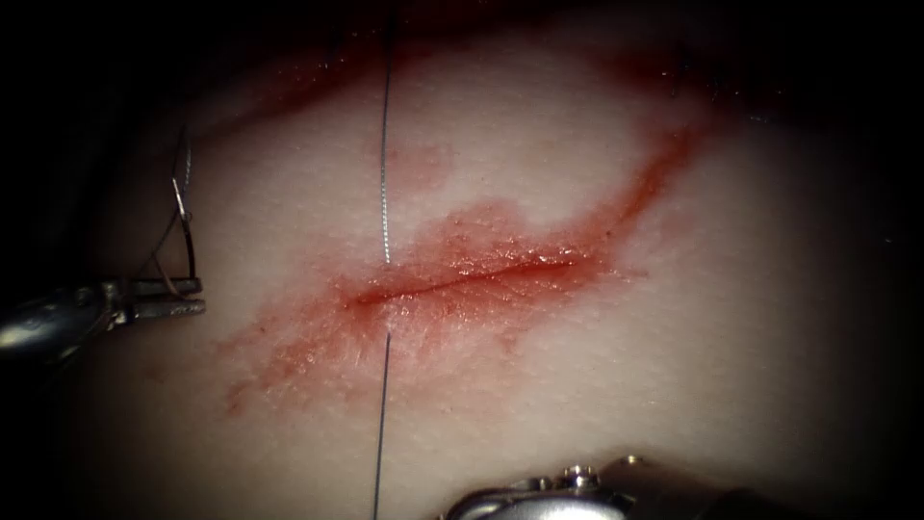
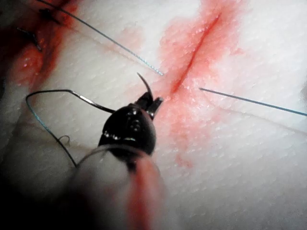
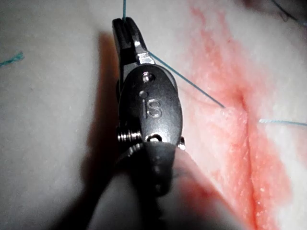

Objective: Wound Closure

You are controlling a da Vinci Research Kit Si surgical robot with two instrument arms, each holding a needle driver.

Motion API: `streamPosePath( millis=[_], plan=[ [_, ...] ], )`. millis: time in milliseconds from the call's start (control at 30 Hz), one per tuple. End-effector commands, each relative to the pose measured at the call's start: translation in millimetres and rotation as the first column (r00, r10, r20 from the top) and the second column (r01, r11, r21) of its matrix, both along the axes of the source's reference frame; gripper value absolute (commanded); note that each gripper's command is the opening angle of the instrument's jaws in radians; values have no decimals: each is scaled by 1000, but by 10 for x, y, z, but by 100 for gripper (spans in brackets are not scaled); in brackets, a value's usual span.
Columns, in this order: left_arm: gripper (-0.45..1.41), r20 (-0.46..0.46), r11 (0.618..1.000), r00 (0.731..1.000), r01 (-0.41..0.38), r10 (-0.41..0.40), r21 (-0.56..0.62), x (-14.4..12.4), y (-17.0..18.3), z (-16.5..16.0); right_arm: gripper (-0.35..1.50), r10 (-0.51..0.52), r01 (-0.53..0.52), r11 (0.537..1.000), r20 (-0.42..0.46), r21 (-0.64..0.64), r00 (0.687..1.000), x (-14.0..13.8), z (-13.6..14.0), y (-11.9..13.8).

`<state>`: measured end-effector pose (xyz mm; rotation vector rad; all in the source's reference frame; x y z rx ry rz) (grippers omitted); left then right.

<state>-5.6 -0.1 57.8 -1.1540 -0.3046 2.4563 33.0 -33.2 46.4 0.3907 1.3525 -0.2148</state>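
Observation:
The cut (image 1: 472, 274) runs across the tissue (image 1: 674, 366), ringed by red fluid. My left tool (image 1: 195, 297) lies to the left of the cut, jaws shut on the curved needle (image 1: 179, 197) a short way behind its point. The needle is free of the tissue; its point (image 2: 140, 76) sticks out past the jaws (image 2: 152, 102). The thread (image 1: 384, 144) goes into the tissue near the cut's left end and comes out on the near side (image 1: 382, 414). My right tool (image 3: 125, 26) has its jaws shut on the thread; its wrist (image 1: 568, 493) sits at the near edge.
A slack loop of thread (image 2: 41, 120) trails from the needle's back end over the tissue. A smear of red fluid (image 1: 654, 178) runs up to the right beyond the cut. A short cut end of thread (image 3: 12, 58) lies on the tissue.

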Motion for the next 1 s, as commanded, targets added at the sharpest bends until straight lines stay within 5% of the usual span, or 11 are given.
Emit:
streamPosePath(
  millis=[33,67,100,133,167,267,567,1000],
  plan=[
    [-45,2,1000,1000,-1,1,2,-6,-2,8,-35,-2,2,1000,-9,11,1000,14,-4,-2],
    [-45,2,1000,1000,-1,1,2,-6,-2,8,-35,-2,2,1000,-9,11,1000,14,-4,-2],
    [-45,2,1000,1000,-1,1,2,-6,-2,8,24,40,-40,999,14,6,999,15,-5,10],
    [-45,2,1000,1000,-1,1,2,-6,-2,8,24,40,-40,999,14,6,999,15,-5,10],
    [-45,2,1000,1000,-1,1,1,-6,-2,8,95,90,-90,996,37,-15,995,14,-1,31],
    [-45,4,1000,1000,-2,2,3,-6,-2,8,113,142,-140,989,53,-42,989,4,9,61],
    [-45,3,1000,1000,-5,5,2,-6,-3,9,110,206,-200,977,80,-75,975,-22,61,115],
    [-45,2,1000,1000,-10,10,2,-8,-4,14,98,213,-201,972,98,-120,972,3,169,132]
  ],
)
